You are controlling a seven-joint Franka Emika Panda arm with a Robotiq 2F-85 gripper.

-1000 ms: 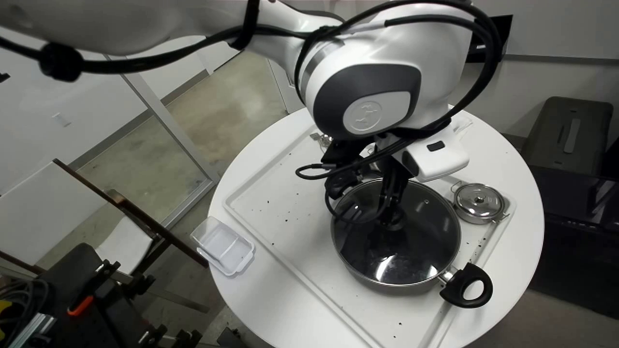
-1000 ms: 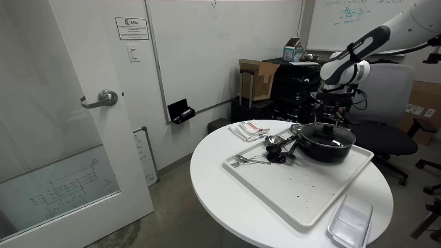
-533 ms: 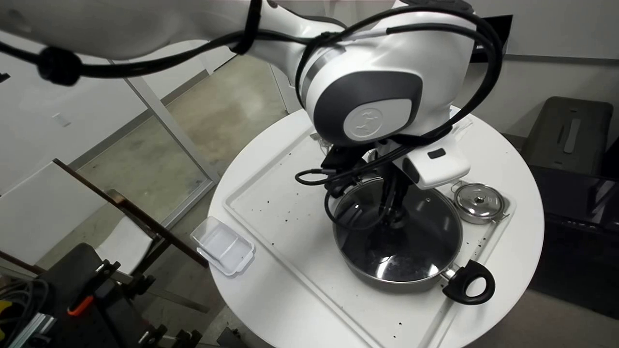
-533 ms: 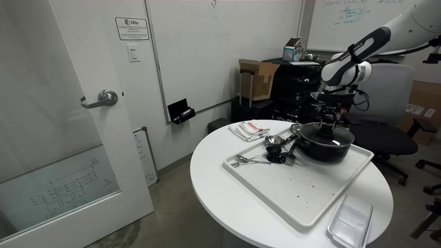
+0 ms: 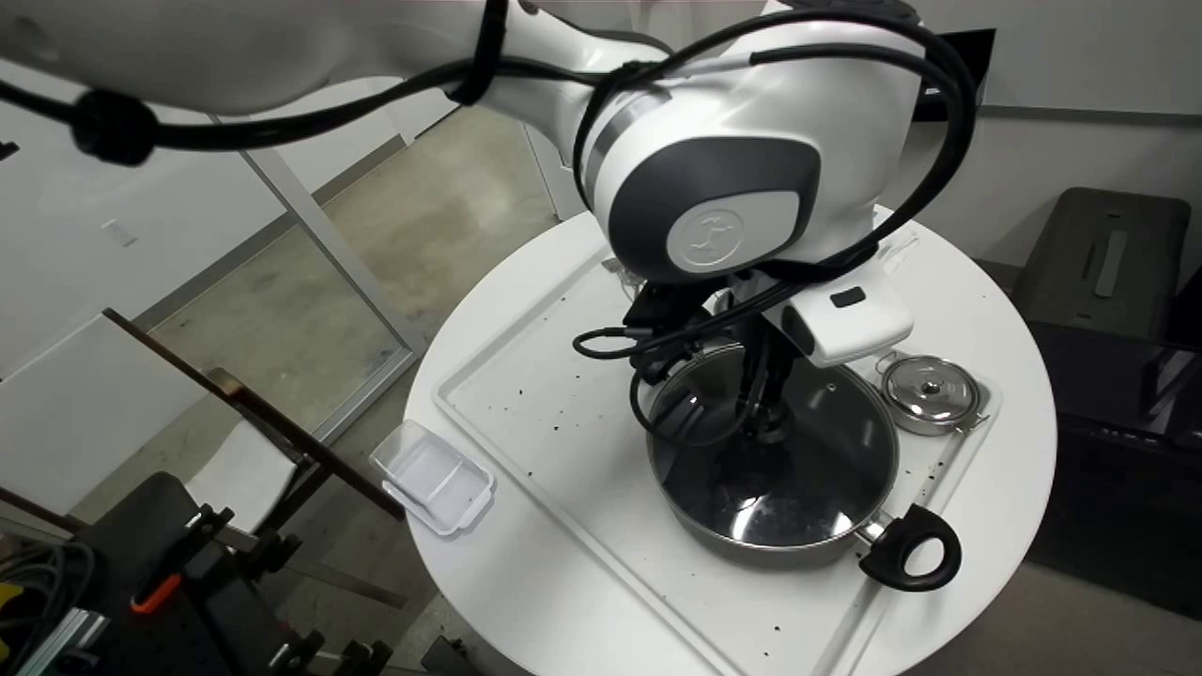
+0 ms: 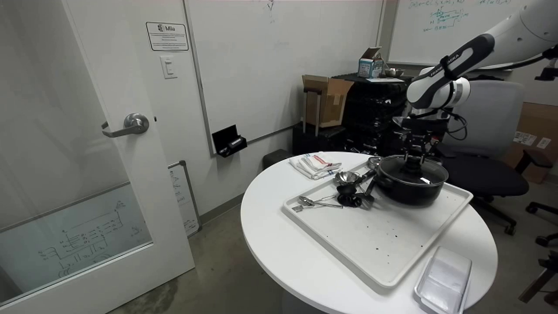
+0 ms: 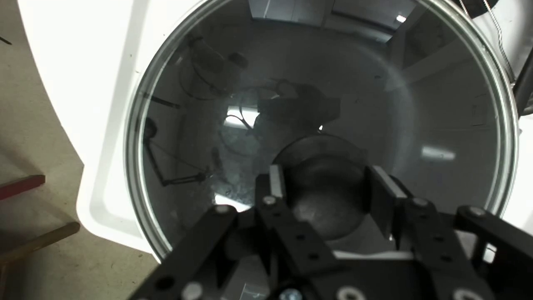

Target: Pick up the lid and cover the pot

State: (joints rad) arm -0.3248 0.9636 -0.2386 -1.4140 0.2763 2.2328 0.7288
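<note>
Over the black pot (image 6: 407,192), the Panda arm (image 6: 473,50) bears "FRANK" and "MIKA", a strap (image 6: 446,66) between. Well apart from the pot, a wall sign (image 6: 168,36) says "Mila", finer print illegible. The clear glass lid (image 7: 333,112), metal-rimmed and reflective, rests on the pot; the gripper (image 7: 327,183) clenches its fingers on the black knob (image 7: 327,208).

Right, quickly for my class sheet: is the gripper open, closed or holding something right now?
Gripper: closed, holding the lid by its knob.
</note>
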